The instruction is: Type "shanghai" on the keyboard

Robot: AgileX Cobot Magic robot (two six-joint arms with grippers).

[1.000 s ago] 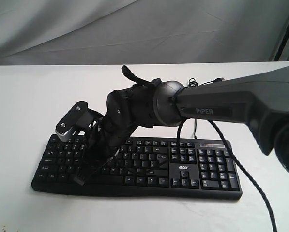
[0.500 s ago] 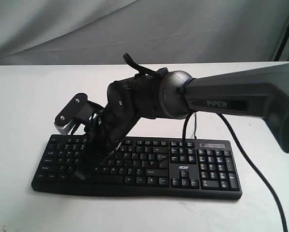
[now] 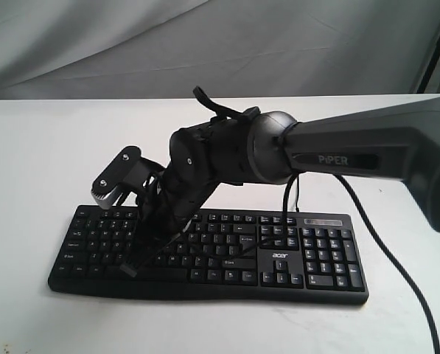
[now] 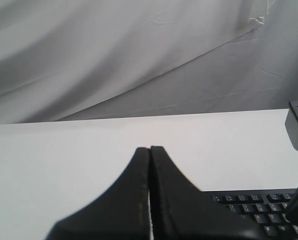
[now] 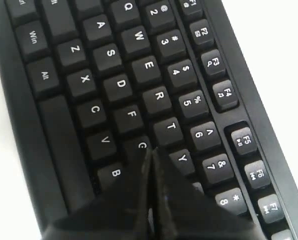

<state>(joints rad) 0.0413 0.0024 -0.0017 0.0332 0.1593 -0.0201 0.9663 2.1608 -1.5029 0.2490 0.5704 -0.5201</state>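
The black keyboard (image 3: pixel 319 259) lies flat on the white table, with its acer logo facing the exterior camera. My right arm reaches across it to its left half. The right gripper (image 3: pixel 133 268) points down with its fingers pressed together and nothing between them. In the right wrist view the right gripper (image 5: pixel 151 150) has its tips over the keyboard (image 5: pixel 64 30), between the G and Y keys. Whether they touch a key I cannot tell. The left gripper (image 4: pixel 149 148) is shut and empty, above bare table beside a corner of the keyboard (image 4: pixel 258 210). It is out of the exterior view.
A thin black cable (image 3: pixel 296 193) runs from the back of the keyboard across the white table (image 3: pixel 43 147). The right arm's own cable (image 3: pixel 393 269) hangs past the number pad. A grey cloth backdrop (image 3: pixel 205 44) stands behind the table.
The right arm and gripper have shifted a little to the right over the keyboard's left half, and the wrist has risen slightly. The keyboard has not moved.
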